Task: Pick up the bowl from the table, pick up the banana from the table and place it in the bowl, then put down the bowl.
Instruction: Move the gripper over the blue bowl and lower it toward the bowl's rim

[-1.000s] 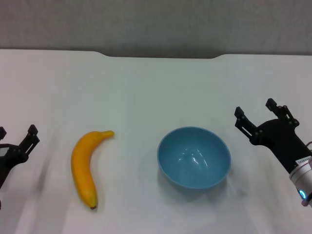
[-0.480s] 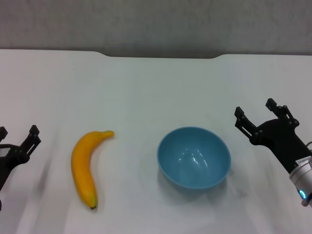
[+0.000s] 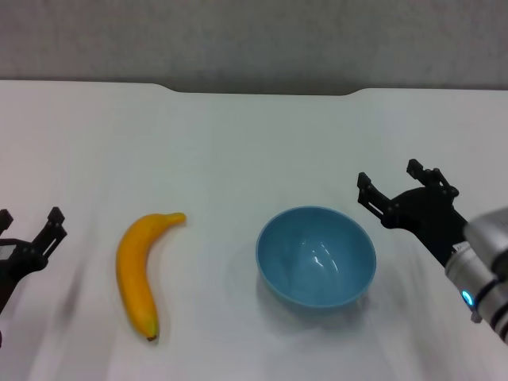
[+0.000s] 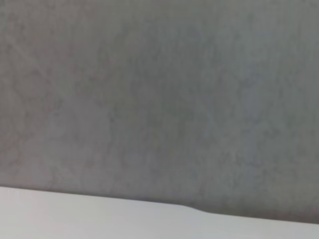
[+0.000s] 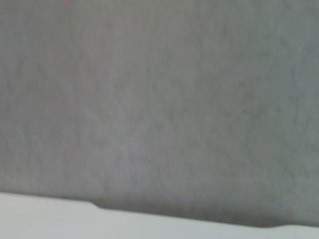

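Note:
The light-blue bowl sits upright and empty on the white table, right of centre. A yellow banana lies to its left, stem pointing toward the bowl. My right gripper is open, hovering just right of the bowl's far rim, apart from it. At the left edge of the head view, my left gripper is open, well left of the banana. Both wrist views show only the grey wall and a strip of the table's far edge.
The table's far edge has a shallow notch in front of a grey wall. Nothing else lies on the tabletop.
My right gripper has moved left and a little farther away, closing in on the bowl's right side. The left gripper, banana and bowl have stayed put.

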You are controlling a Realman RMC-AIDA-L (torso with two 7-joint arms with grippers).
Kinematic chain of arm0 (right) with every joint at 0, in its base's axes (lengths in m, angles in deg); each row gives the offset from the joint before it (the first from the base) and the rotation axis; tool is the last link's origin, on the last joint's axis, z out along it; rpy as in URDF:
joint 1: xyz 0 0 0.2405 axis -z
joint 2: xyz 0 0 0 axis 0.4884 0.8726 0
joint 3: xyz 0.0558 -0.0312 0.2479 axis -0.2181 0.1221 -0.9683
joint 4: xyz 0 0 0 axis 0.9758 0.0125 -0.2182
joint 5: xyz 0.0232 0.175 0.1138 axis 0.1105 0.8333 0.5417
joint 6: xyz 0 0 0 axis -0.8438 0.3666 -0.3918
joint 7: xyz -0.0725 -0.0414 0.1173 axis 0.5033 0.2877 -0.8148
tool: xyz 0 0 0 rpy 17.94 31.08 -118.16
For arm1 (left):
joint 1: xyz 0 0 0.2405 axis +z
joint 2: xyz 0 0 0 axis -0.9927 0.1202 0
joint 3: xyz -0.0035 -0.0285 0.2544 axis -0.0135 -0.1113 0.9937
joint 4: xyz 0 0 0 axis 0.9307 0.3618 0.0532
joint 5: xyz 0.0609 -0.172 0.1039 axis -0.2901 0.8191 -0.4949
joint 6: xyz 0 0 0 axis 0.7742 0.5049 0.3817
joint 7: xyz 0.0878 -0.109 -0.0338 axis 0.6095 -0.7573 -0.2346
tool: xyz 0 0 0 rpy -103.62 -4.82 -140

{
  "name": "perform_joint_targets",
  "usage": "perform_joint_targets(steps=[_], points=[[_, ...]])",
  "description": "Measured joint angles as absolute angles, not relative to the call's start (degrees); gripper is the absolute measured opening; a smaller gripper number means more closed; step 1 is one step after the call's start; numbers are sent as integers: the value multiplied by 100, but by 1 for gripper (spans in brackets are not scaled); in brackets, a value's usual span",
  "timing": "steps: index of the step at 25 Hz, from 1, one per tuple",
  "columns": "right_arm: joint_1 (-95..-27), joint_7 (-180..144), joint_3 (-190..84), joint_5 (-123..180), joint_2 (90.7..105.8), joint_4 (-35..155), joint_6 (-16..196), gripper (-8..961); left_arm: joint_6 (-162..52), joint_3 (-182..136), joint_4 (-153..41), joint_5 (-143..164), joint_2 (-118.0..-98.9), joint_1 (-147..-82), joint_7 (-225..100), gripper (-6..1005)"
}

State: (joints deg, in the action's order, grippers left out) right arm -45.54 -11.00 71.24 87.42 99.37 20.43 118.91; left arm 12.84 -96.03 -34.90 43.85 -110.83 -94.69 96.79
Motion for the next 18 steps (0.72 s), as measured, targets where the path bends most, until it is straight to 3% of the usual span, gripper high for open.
perform_joint_targets(steps=[7, 18], points=[[-3966, 652, 5699, 8741, 10042, 70, 9230, 892, 1159, -9531, -2767, 4381, -11015, -9109, 9692, 894], [-4129, 616, 4153, 8756, 10041, -1275, 5690, 891, 1072, -9541, -2764, 4382, -11027, -9120, 9738, 894]])
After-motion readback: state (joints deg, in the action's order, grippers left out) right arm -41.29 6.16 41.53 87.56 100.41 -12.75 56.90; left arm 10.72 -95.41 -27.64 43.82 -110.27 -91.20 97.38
